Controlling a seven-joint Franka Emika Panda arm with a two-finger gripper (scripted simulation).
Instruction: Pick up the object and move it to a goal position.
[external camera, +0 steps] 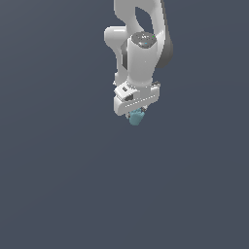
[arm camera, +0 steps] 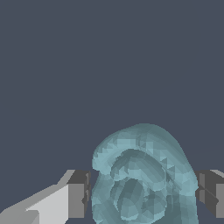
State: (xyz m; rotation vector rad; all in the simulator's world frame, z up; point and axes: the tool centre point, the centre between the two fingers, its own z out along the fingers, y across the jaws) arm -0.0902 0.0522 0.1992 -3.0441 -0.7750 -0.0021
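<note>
The object point(external camera: 137, 118) is a small teal-blue lumpy thing, much smaller than the white gripper. In the exterior view it sticks out just below my gripper point(external camera: 135, 114), which points down from the white arm near the upper middle. In the wrist view the object point(arm camera: 142, 175) fills the gap between the two grey fingers point(arm camera: 78, 194), and both pads touch its sides. My gripper point(arm camera: 142, 194) is shut on it. The fingertips are mostly hidden behind the object and the hand in the exterior view. I cannot tell how high it is above the surface.
A plain dark grey-blue surface point(external camera: 58, 185) fills the rest of both views. No other objects, edges or markers show.
</note>
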